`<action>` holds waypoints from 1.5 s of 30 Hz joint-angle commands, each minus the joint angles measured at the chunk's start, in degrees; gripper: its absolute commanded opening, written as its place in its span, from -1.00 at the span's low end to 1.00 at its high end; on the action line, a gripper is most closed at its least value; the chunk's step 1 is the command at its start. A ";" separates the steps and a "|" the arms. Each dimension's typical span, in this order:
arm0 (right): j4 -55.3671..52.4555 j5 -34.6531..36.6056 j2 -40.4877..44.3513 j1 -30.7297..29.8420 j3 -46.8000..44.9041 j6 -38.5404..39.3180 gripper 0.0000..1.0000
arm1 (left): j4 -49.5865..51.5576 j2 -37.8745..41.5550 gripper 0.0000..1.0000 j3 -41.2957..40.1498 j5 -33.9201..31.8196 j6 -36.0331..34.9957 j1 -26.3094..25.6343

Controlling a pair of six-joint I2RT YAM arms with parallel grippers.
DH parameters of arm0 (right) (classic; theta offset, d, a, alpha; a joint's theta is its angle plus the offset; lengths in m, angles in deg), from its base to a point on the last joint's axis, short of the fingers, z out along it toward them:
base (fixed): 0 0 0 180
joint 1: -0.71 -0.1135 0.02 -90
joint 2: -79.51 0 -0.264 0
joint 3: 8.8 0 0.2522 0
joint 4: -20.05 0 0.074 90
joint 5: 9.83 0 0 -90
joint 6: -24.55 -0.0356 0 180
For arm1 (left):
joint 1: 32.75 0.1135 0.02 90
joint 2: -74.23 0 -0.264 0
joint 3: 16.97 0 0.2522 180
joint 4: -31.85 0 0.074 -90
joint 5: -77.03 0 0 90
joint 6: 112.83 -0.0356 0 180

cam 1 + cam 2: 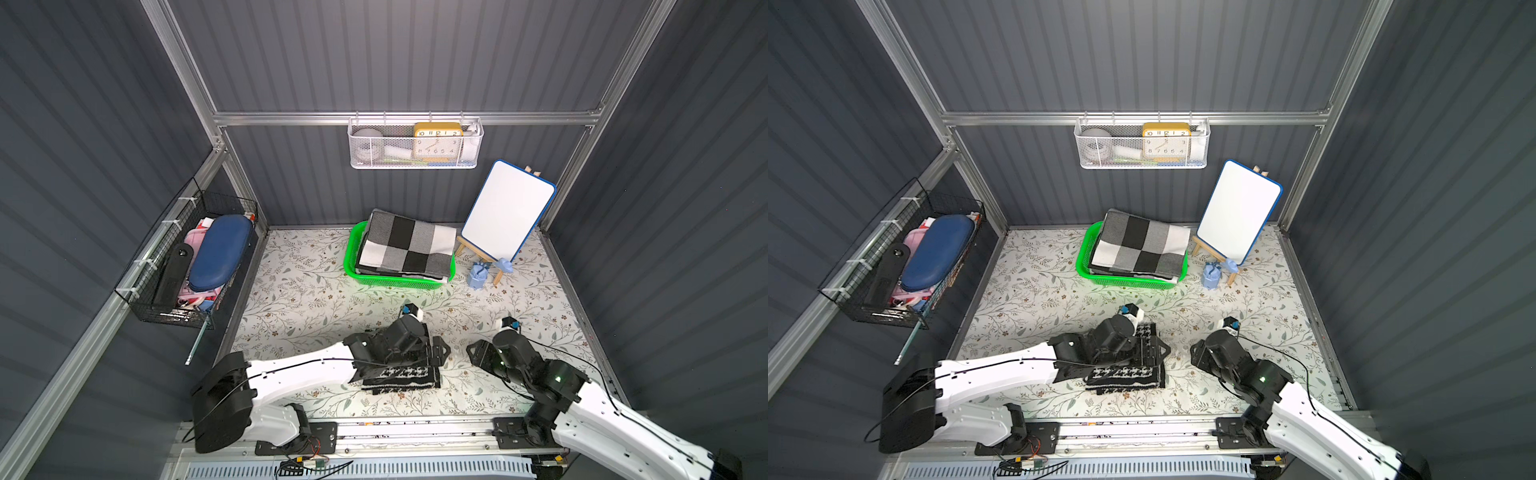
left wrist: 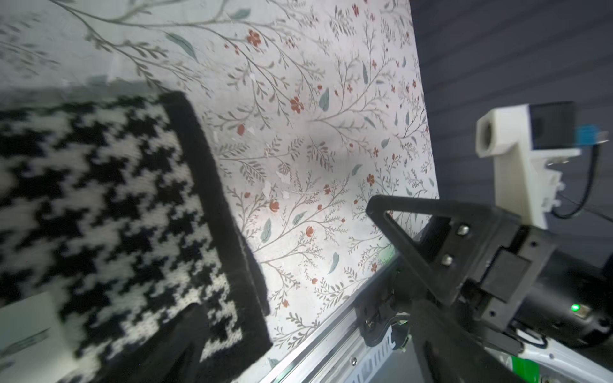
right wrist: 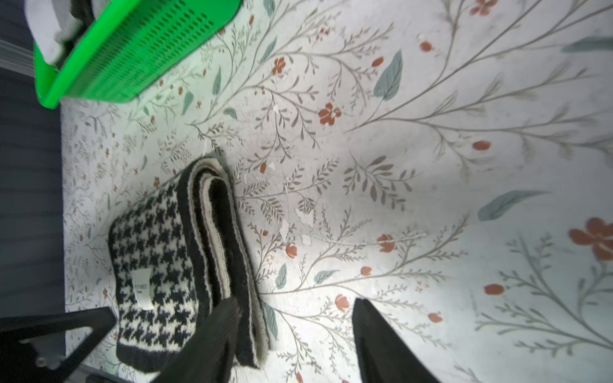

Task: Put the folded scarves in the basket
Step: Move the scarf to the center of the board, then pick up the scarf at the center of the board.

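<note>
Directly beneath the left gripper (image 1: 434, 353), whose jaws stand wide, the folded houndstooth scarf (image 3: 159, 252) lies flat on the floral table (image 1: 307, 299). The right gripper (image 3: 295, 345), fingers parted and holding nothing, hovers just beside the scarf's folded edge. Well beyond both, the green basket (image 1: 353, 249) carries a checked cloth (image 1: 409, 245).

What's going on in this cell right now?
The houndstooth scarf lies folded on the table, not in the green basket yet. The left claw hangs open right over it, gripping nothing. The right claw is open and empty beside the scarf. The basket, at the back, already holds a folded checked cloth.
</note>
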 commanded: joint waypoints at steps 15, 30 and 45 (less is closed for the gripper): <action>18.81 -0.99 -30.45 -13.61 10.80 1.33 0.24 | 5.13 19.67 0.98 -25.19 -1.90 16.80 9.17; 26.61 -0.32 -35.17 -13.70 4.52 -6.02 0.30 | 5.40 13.46 0.99 -23.25 -6.17 15.32 9.25; 34.73 -4.52 -43.78 -13.58 5.06 -8.45 0.05 | -11.54 4.37 0.70 -24.23 1.61 11.21 10.73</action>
